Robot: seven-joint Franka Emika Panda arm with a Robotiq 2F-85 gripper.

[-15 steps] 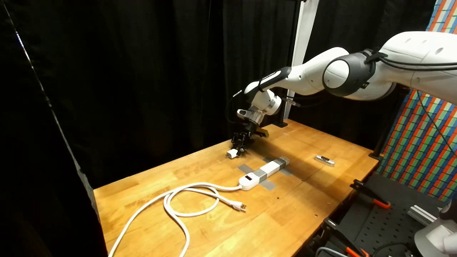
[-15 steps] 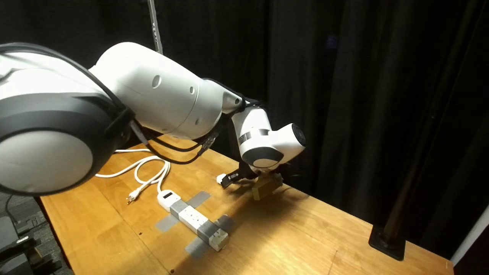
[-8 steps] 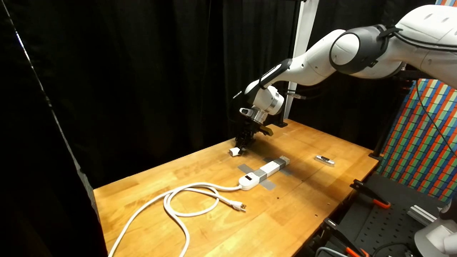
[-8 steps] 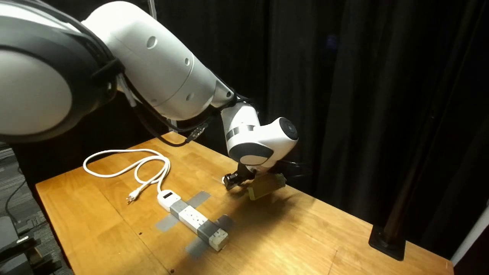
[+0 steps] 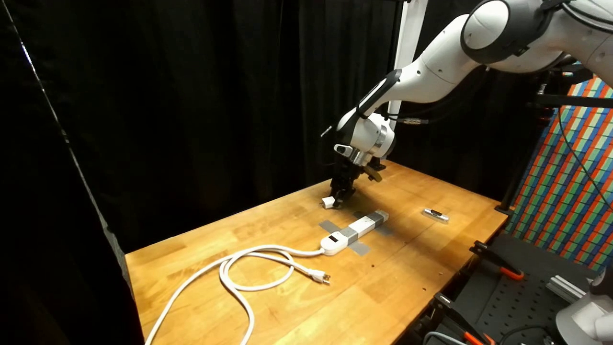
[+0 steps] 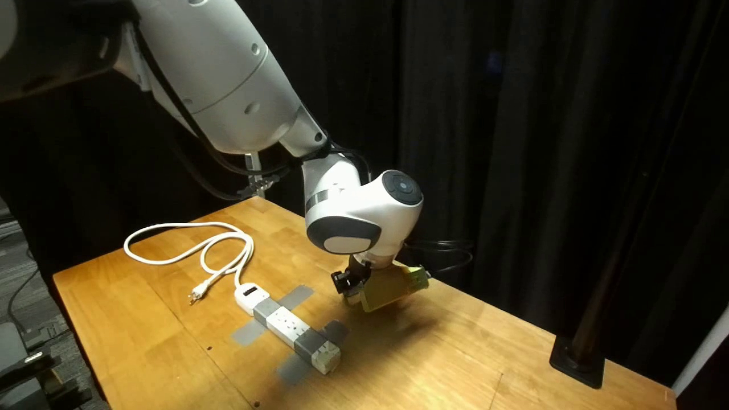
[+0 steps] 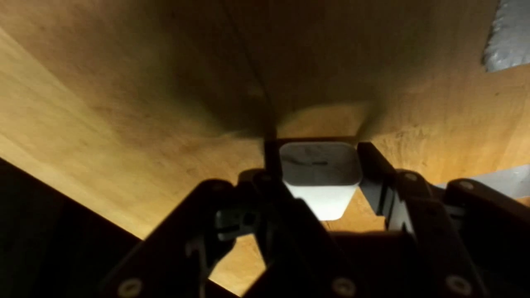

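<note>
In the wrist view, a black two-finger robot gripper (image 7: 319, 155) is closed to the width of a small, white, round-cornered plastic power adapter (image 7: 321, 178), its jaws against two opposite sides. The adapter's straight sides likely explain the hold: they offer an even grip and leave the slotted end face in plain sight. Whether the adapter touches the light-brown wooden tabletop (image 7: 455, 111) cannot be told. Silver-grey tape (image 7: 511, 37) shows at the upper corner.

In an exterior view, the adapter sits at the gripper's tip, near the tabletop's curtain-side edge and just past a long white plastic power strip (image 5: 362, 224). Tape crosses the strip and runs onto the wood, apparently to pin it down. A white cord (image 5: 272, 247) loops loosely from its end to a white pronged plug (image 5: 317, 275). A small silver-and-black object (image 5: 436, 215) lies well apart from the gripper.

In an exterior view, a yellow-green boxy part (image 6: 393, 287) mounted beside the gripper hides most or all of the adapter. The strip's outlets (image 6: 287, 323) face upward, a position the tape seems meant to keep. Black fabric curtains (image 6: 547, 199) hang behind.
</note>
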